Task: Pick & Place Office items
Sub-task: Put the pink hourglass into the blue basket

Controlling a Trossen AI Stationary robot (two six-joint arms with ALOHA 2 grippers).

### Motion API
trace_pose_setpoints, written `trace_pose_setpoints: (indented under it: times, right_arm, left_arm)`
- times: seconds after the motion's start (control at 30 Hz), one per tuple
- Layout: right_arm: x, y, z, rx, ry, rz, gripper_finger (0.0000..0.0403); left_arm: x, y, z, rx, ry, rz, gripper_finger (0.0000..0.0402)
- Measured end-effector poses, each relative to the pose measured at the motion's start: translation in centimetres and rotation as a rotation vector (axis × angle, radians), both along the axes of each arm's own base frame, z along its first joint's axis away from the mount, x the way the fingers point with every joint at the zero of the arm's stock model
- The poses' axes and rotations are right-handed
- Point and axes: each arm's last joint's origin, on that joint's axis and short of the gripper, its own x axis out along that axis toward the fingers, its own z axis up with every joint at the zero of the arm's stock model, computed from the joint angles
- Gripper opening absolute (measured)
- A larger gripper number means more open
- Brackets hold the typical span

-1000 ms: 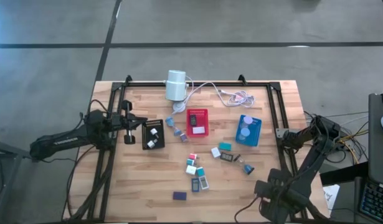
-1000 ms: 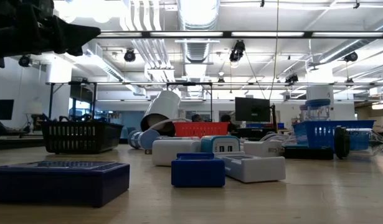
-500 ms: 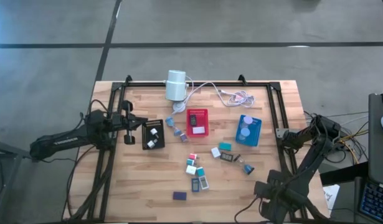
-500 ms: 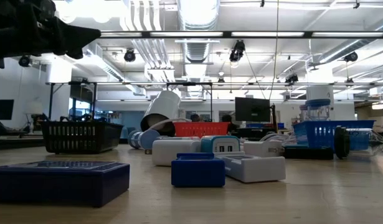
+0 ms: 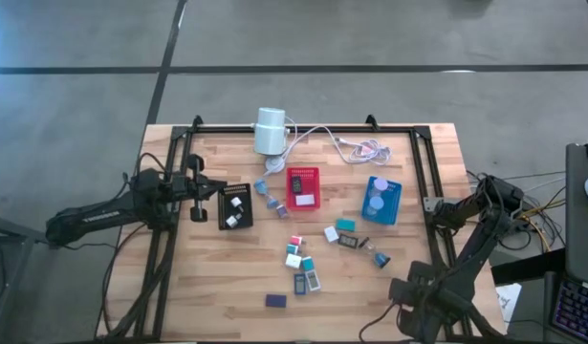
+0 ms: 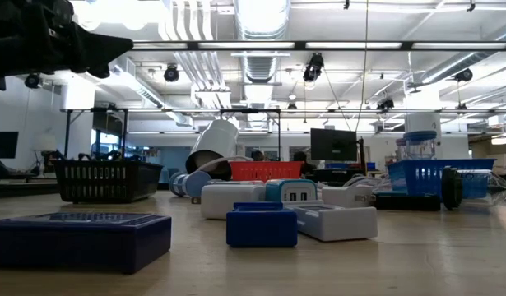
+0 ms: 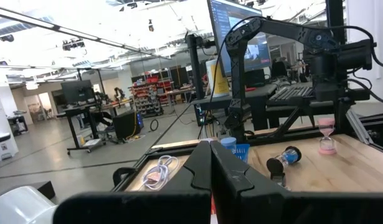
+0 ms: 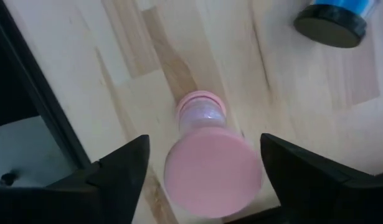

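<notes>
Where the left gripper [image 5: 199,197] sits: at 9 o'clock on the table, fingers pressed together on nothing, just beside the black tray [image 5: 234,206].
Right gripper [image 8: 203,143]: between 4 and 5 o'clock by the table's right rail, fingers spread wide and clear of a pink hourglass-shaped piece [image 8: 207,163] that stands upright on the wood between them; nothing is grasped.
Office items [image 5: 299,258]: most lie loose in a cluster from the centre toward 5 o'clock; a few are in the trays.
Outlier: a dark blue block [image 5: 275,300] lies alone near the 6 o'clock edge.
Trays: red tray [image 5: 302,187] just toward 12 o'clock from centre, blue tray [image 5: 381,199] toward 2 o'clock.
Far edge: a white cylinder [image 5: 270,131] and its cable [image 5: 356,145] take up the 12 o'clock side.
Edges: a black frame [image 5: 303,127] runs along the far, left and right sides, and both arms reach in across its rails.
Open room: bare wood from 7 to 8 o'clock, and a strip at 4 o'clock beside the right rail.
Change from earlier: in the high and low views no piece, tray or arm has shifted from a second ago.
</notes>
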Motion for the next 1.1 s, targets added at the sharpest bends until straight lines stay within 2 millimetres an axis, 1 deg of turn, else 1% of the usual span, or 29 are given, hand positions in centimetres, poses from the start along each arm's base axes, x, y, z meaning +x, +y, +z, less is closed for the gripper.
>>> trace_pose_setpoints:
  times: [0.3, 0.43, 0.5, 0.63, 0.83, 1.0, 1.1]
  right_arm:
    - [-0.1, 0.0, 0.0, 0.012, 0.026, 0.025, 0.0195]
    - [0.2, -0.1, 0.2, 0.013, 0.023, 0.062, 0.0195]
    - [0.8, -0.1, 0.6, 0.022, 0.010, 0.080, 0.0195]
    - [2.3, -0.8, 2.2, 0.028, -0.073, 0.109, 0.0195]
    - [5.0, -2.8, 5.3, -0.004, -0.273, 0.191, 0.0195]
    - [6.7, -5.4, 7.9, -0.029, -0.471, 0.274, 0.0195]
    - [6.7, -7.5, 9.1, -0.044, -0.525, 0.308, 0.0195]
  left_arm:
    - [0.0, 0.0, 0.0, -0.003, 0.000, 0.000, 0.0000]
    - [0.0, 0.0, 0.0, -0.004, 0.000, 0.000, 0.0000]
    - [0.0, 0.0, 0.0, -0.003, 0.000, 0.000, 0.0000]
    - [0.0, 0.0, 0.0, -0.003, -0.001, 0.001, 0.0000]
    - [0.0, 0.0, 0.0, -0.003, -0.001, 0.001, 0.0000]
    - [0.0, 0.0, 0.0, -0.003, -0.001, 0.001, 0.0000]
    - [0.0, 0.0, 0.0, -0.003, -0.001, 0.003, 0.0000]
